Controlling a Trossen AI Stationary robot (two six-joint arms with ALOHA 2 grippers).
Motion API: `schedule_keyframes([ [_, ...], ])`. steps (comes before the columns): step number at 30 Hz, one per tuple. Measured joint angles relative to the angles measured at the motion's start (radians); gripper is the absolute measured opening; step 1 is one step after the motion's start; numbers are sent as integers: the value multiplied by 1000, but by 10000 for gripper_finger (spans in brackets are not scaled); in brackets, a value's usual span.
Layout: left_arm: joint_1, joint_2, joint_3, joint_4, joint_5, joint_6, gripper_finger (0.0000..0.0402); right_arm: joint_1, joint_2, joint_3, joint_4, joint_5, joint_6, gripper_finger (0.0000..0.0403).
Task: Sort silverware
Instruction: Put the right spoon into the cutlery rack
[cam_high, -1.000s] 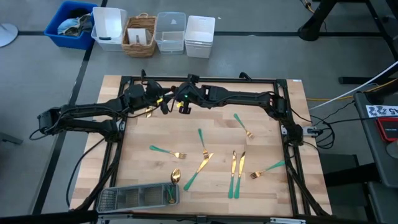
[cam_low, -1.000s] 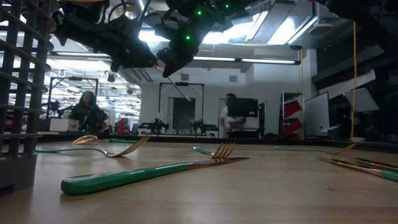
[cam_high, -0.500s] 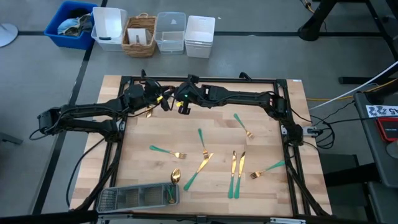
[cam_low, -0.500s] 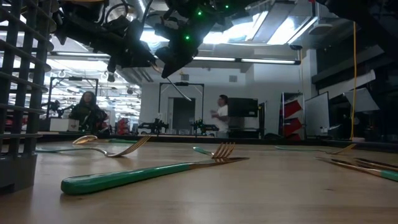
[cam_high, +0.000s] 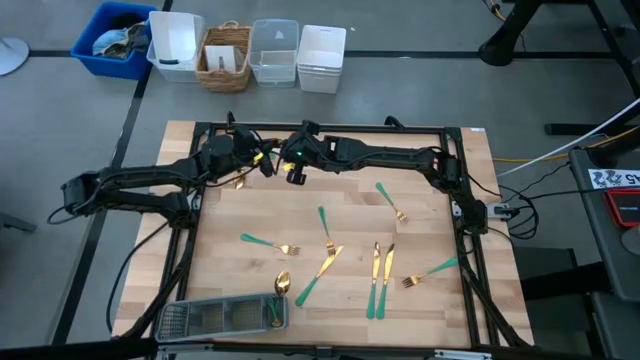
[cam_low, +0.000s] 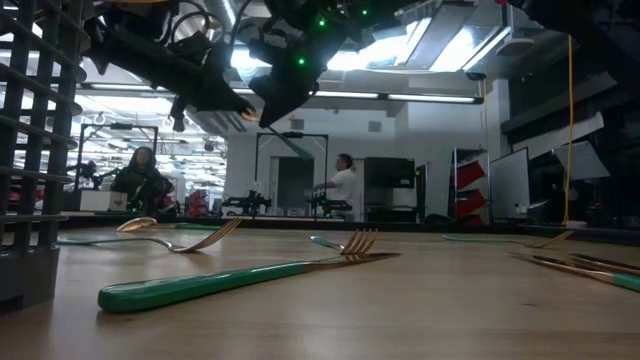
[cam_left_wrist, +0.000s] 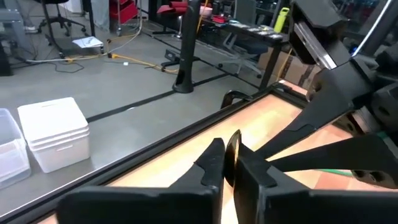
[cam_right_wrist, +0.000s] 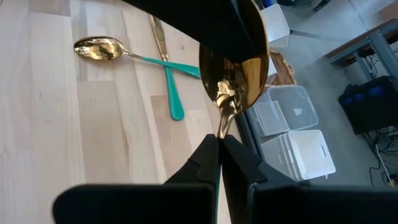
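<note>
Evidently this is a hand-over. The right hand (cam_right_wrist: 219, 146) is clenched on the neck of a spoon (cam_right_wrist: 235, 59), held in the air above the far edge of the worktop (cam_high: 440, 300). The gold bowl points away from its wrist. The left hand (cam_left_wrist: 229, 158) meets it there, also clenched, and a thin edge-on sliver shows between its fingers. I judge that sliver to be the bowl's tip, so both hands grip the same spoon. The likely reason is reach: the tray (cam_high: 215, 318) sits at the near left corner, on the left arm's side.

Everything else lies flat and mostly apart on the pale wood:
- 4 forks (cam_high: 270, 244)
- 4 knives (cam_high: 375, 280), 2 of them side by side
- 1 more spoon (cam_high: 282, 283) near the far left corner

One teal handle seems to stand in the tray's end compartment already, so most of the sorting is left.

Beyond the worktop's far edge, on the grey floor, stand a blue bin (cam_high: 115, 35), a basket (cam_high: 225, 55) and several white or clear tubs (cam_high: 322, 58). The low view shows a lit workshop behind, with a person (cam_low: 340, 185) standing far off and another (cam_low: 140, 175) seated.
</note>
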Motion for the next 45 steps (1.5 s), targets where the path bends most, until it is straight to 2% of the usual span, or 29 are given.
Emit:
schedule_keyframes([
  [10, 0, 10, 0, 6, 7, 23, 4, -1, 0, -1, -4, -2, -4, 16],
  [20, -2, 9, 0, 1, 24, 75, 3, 2, 0, 0, -17, -6, -13, 88],
  [25, -2, -16, 0, -10, 19, 104, 2, 1, -44, 0, -148, 23, -18, 96],
  [31, -12, -137, 0, -26, 35, 158, 2, -6, -157, 0, -330, 19, -18, 96],
  [38, -92, -352, 0, -190, 157, 179, 1, -42, -303, -16, -491, 4, -8, 96],
  [41, -141, -443, 0, -244, 227, 186, 1, -65, -385, -79, -514, -4, 21, 97],
  [45, -215, -527, 0, -284, 362, 189, 1, -94, -516, -230, -477, -4, 97, 97],
])
